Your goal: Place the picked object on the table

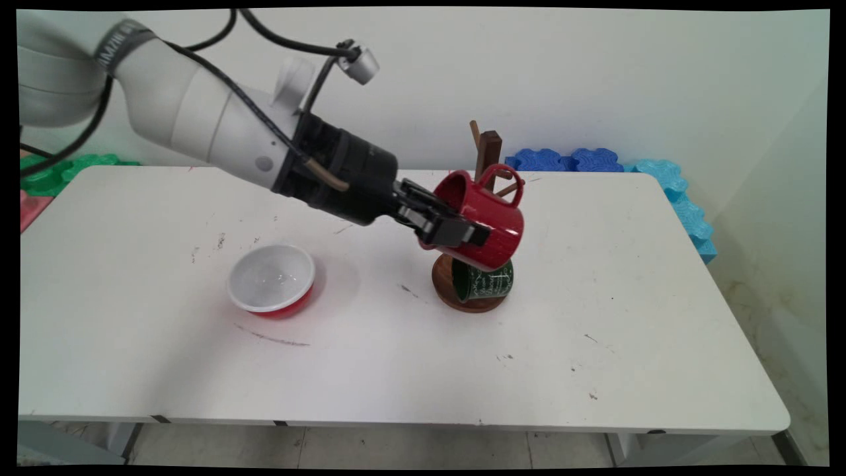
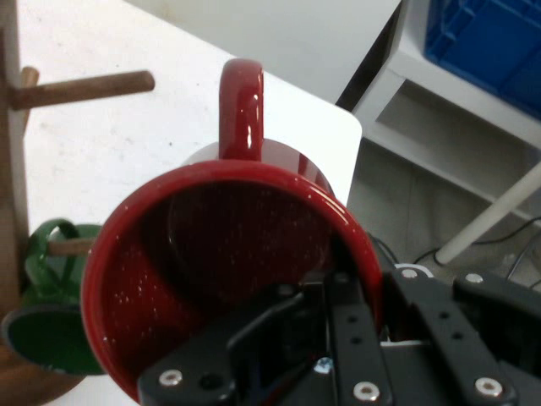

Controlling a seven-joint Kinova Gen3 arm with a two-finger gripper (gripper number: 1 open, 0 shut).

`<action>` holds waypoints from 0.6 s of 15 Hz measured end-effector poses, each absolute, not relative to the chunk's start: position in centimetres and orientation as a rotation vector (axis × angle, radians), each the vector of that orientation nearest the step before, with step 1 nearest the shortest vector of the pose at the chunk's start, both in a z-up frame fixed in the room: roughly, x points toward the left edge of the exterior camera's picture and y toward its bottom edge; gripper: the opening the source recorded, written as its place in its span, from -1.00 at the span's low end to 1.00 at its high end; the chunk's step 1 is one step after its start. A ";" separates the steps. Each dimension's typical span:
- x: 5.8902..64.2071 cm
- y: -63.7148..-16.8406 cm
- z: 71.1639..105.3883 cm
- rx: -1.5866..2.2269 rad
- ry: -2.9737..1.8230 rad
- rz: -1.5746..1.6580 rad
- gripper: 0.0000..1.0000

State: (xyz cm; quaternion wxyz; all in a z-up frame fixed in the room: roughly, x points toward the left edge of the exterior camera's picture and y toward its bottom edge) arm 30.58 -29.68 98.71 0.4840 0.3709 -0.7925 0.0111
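Note:
My gripper [image 1: 456,228] is shut on the rim of a red mug [image 1: 486,221], one finger inside it and one outside. The mug is held tilted in the air, mouth toward the arm, handle [image 1: 502,178] up, close beside the wooden mug tree [image 1: 489,149]. In the hand view the red mug [image 2: 228,279] fills the middle, with a wooden peg [image 2: 84,89] at upper left, apart from the handle [image 2: 241,106]. A green mug [image 1: 486,281] hangs low on the tree above its round base [image 1: 446,291]; the hand view shows this green mug [image 2: 46,338] at lower left.
A bowl [image 1: 271,277], red outside and white inside, sits on the white table [image 1: 595,330] left of the mug tree. Blue foam mats [image 1: 661,178] lie behind the table's far right edge, green ones [image 1: 59,168] at far left.

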 end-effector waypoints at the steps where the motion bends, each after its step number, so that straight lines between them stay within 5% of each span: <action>1: 31.1 -29.5 98.8 0.896 -1.941 0.030 -1.00; 9: 35.2 -28.6 99.0 0.826 -2.045 0.057 -1.00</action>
